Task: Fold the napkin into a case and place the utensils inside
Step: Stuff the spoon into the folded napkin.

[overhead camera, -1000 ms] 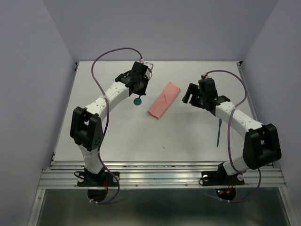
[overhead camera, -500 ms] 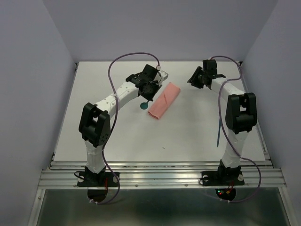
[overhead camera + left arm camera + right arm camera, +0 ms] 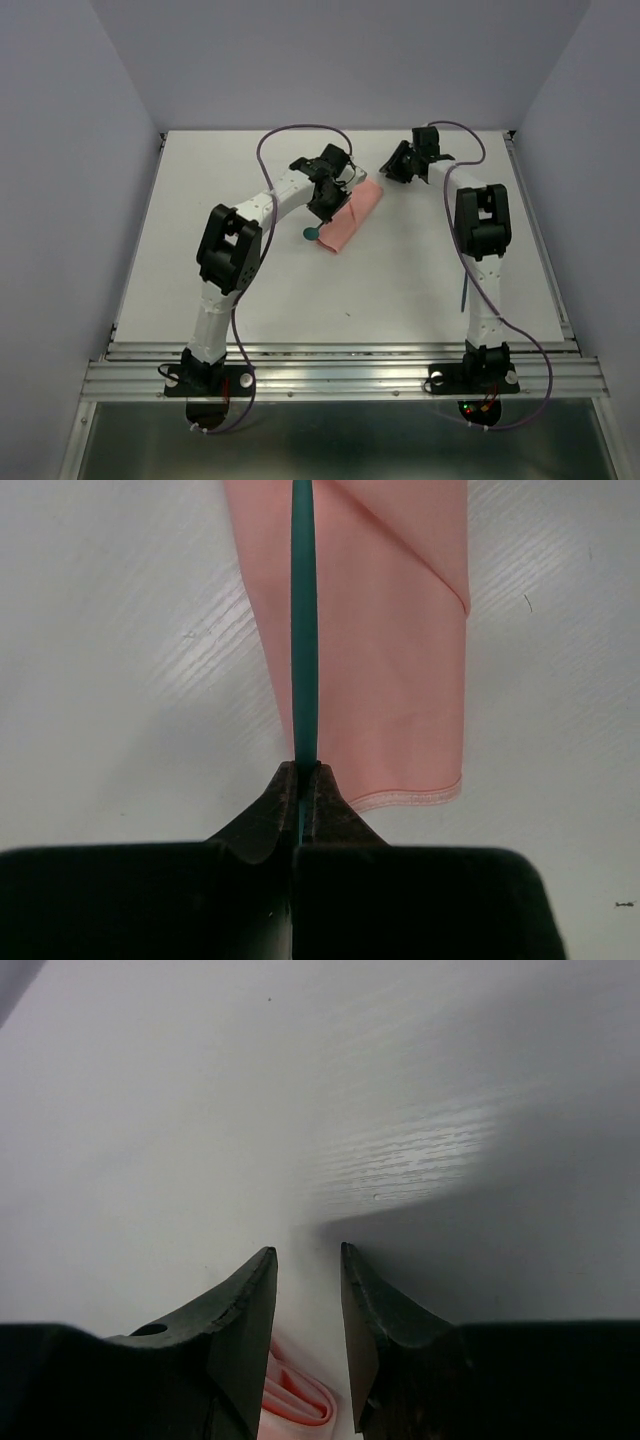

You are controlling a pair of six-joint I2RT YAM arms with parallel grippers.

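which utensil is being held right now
The spoon, pinched in the left hand over the napkin; the other utensil lies loose beside the right arm.

**Both arms reach in over the folded pink case (image 3: 352,214) on the white table (image 3: 250,290).**
The case lies diagonally. The left end effector (image 3: 328,192) sits over the case's left edge, and the round end of a dark-teal spoon (image 3: 311,234) shows just left of the case's near end. The right end effector (image 3: 395,163) is just beyond the case's far end, to its right. A second thin teal utensil (image 3: 465,288) lies well apart, right of the case and nearer the arm bases.
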